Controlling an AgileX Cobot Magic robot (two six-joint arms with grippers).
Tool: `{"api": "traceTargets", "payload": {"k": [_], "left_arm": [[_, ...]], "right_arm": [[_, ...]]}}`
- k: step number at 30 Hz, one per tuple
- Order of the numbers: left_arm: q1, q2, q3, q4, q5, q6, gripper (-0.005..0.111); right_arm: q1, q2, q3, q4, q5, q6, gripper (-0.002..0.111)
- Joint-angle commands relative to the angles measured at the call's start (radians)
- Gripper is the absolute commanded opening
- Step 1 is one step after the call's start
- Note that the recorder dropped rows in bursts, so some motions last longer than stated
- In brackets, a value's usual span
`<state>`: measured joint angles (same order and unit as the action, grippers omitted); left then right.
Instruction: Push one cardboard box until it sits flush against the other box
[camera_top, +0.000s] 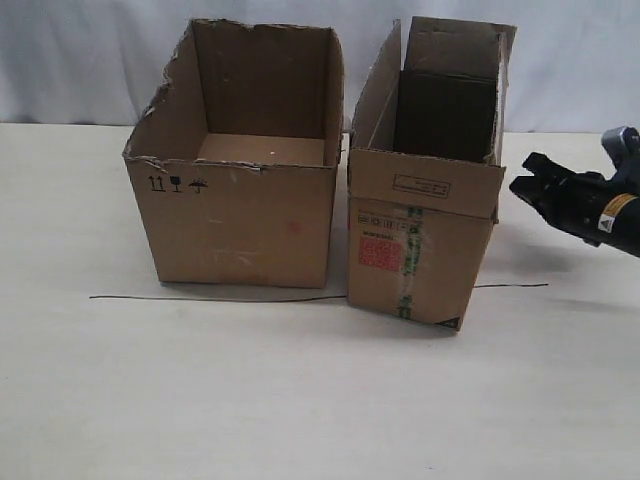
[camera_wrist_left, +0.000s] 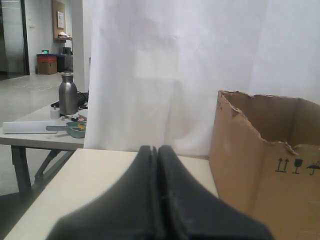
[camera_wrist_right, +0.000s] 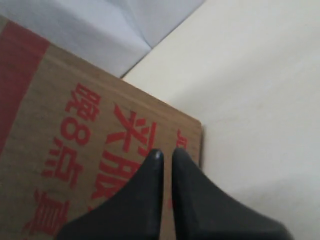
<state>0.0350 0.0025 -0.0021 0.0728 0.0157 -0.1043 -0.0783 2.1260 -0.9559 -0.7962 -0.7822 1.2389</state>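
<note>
My right hand (camera_top: 522, 186), clenched on nothing, sits just off the side of the narrow carton (camera_top: 420, 235); torn-rim carton (camera_top: 240, 215) beyond it. Also my left hand (camera_wrist_left: 156, 150) clenched, empty.

Arrows, glass, umbrella symbols (camera_top: 177, 184) on wide carton (camera_top: 250, 230), red Chinese characters (camera_wrist_right: 125, 145) and 8 on narrow carton (camera_wrist_right: 45, 105)

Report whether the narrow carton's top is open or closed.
Open. In the exterior view the cardboard box has its flaps standing up, and its dark inside shows from above.
</note>
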Motion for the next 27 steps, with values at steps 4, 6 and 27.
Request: {"api": "traceTargets", "payload": {"k": [4, 6, 27], "left_arm": [[0.000, -0.003, 0.002, 0.001, -0.004, -0.006, 0.000], [0.000, -0.003, 0.002, 0.001, -0.004, -0.006, 0.000], [0.000, -0.003, 0.002, 0.001, -0.004, -0.006, 0.000]], "right_arm": [[-0.001, 0.103, -0.129, -0.100, -0.114, 0.145, 0.005], [-0.001, 0.122, -0.149, -0.103, -0.114, 0.157, 0.005], [0.036, 0.180, -0.276, -0.110, -0.160, 0.189, 0.005]]}}
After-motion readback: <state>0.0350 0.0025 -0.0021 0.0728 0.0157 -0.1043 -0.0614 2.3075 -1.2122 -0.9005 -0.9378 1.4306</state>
